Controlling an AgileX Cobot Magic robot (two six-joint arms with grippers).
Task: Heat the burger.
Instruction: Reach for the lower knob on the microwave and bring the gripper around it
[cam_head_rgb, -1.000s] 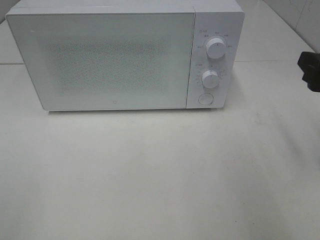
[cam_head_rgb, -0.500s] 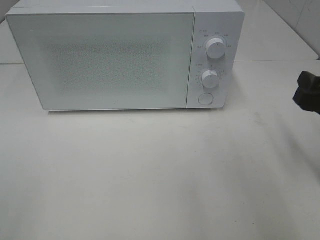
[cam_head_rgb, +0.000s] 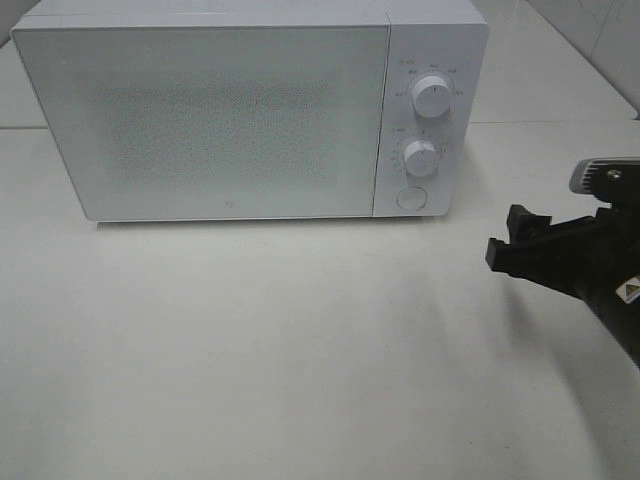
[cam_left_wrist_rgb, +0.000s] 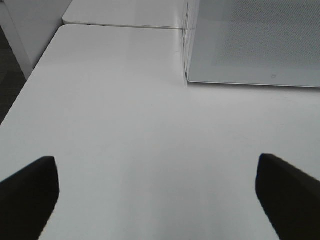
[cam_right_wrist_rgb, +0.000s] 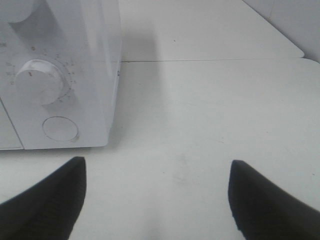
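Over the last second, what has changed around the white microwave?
The black right gripper has come in from the right edge, moving leftward toward the control panel of the white box-shaped microwave. Its fingers are open and hold nothing. The microwave has not moved and its speckled door stays shut. The left gripper is open, nothing held.

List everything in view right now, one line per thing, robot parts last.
microwave: one, white, door shut, at the back of the table
upper knob: one, white, on the microwave's right-hand panel
lower knob: one, white, directly under the upper knob
round button: one, white, below the lower knob
table: one, white, under the microwave
left gripper: one, black, open, facing the microwave's left front corner
right gripper: one, black, open, right of and in front of the microwave
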